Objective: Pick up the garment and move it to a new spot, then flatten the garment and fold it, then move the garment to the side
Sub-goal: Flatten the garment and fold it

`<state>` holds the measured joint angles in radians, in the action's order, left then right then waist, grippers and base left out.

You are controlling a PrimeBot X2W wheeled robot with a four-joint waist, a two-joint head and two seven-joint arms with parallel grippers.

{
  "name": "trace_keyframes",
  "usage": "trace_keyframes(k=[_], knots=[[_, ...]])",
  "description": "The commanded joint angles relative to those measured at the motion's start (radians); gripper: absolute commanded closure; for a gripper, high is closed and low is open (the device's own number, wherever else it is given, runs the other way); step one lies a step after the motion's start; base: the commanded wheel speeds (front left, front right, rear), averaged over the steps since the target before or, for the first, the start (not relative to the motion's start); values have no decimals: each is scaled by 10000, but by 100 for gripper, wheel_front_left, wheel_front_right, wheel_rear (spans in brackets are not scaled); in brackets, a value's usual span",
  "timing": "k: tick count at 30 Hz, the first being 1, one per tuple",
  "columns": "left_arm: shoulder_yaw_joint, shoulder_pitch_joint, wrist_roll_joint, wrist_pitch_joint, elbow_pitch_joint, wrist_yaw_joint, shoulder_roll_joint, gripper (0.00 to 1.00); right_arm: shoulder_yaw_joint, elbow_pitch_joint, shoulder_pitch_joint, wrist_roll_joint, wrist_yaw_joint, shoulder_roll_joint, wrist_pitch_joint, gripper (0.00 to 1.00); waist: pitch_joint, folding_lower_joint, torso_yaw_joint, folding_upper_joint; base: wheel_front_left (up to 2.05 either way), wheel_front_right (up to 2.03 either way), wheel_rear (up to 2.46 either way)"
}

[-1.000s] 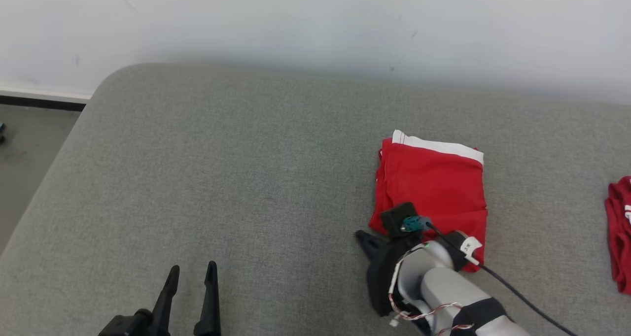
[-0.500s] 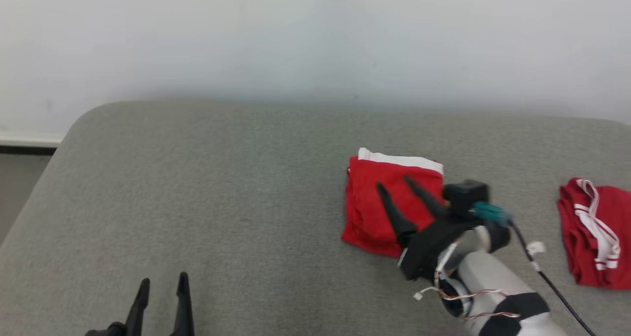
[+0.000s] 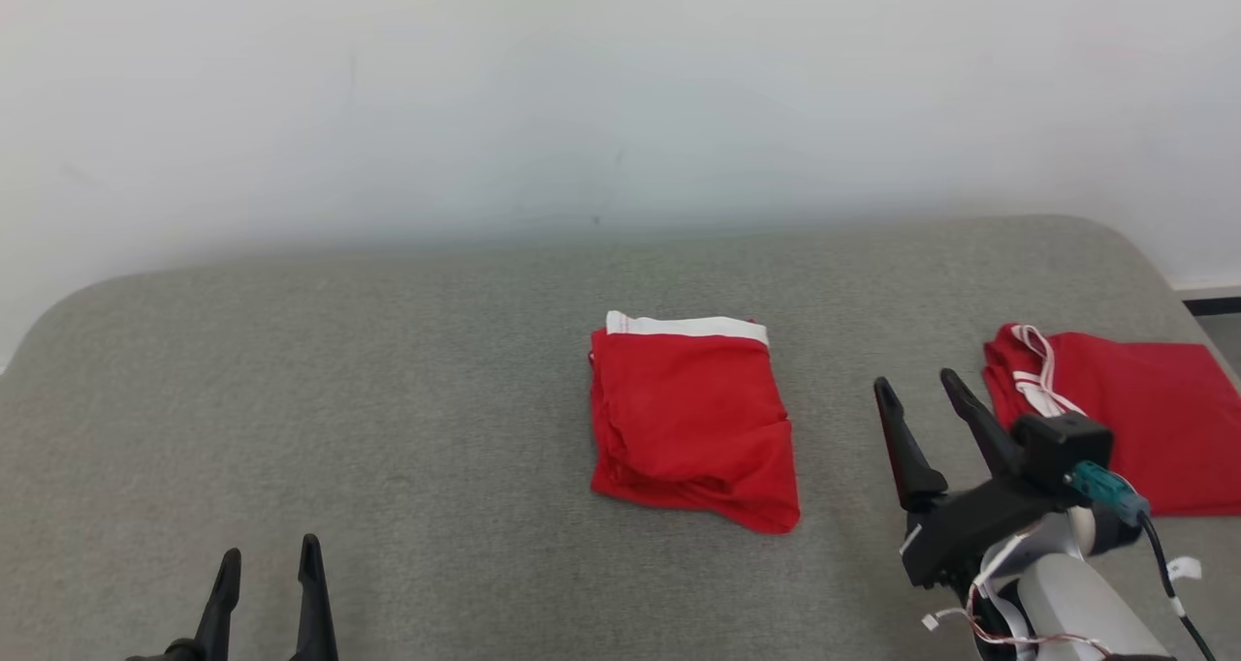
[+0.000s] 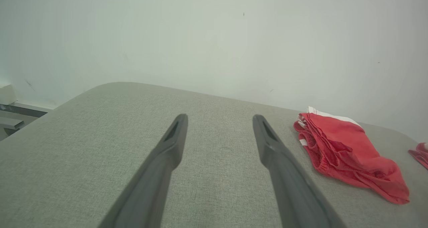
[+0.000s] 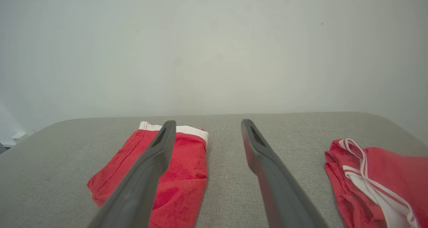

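Red garment (image 3: 690, 419) lies folded mid-cushion (image 3: 388, 399), well clear of right gripper (image 3: 911, 382) and left gripper (image 3: 270, 550) (both spread wide, holding nothing), so folding and set-aside look done, little apparently left.

Soft red cloth garment (image 3: 690, 419), matt grey woven cushion (image 3: 388, 399), matt black right pincer (image 3: 914, 381), smooth white wall (image 3: 485, 79).

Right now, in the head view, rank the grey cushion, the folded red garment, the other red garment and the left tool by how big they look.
1. grey cushion, by far.
2. folded red garment and other red garment: about alike, the second partly hidden.
3. left tool, cut by the bottom edge.
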<state>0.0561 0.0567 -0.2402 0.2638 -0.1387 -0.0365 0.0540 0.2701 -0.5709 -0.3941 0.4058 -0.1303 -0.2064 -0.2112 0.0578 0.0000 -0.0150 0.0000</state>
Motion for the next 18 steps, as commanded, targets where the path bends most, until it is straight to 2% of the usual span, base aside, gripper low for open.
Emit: trace_keyframes(k=[1, 9, 18], knots=[[102, 136, 111, 3, 33, -38, 44, 0, -166, 182, 276, -170, 0, -49, -34, 0, 82, 0, -324, 0, 0, 0, 0], [130, 143, 561, 3, -128, -88, 91, 0, -490, 439, 922, -615, 1, -198, -181, 0, 80, 0, -584, 0, 0, 0, 0], [294, 296, 731, 3, -210, -36, 30, 0, -679, 384, 1402, -716, 1, -28, -361, 0, 99, 0, -610, 0, 0, 0, 0]])
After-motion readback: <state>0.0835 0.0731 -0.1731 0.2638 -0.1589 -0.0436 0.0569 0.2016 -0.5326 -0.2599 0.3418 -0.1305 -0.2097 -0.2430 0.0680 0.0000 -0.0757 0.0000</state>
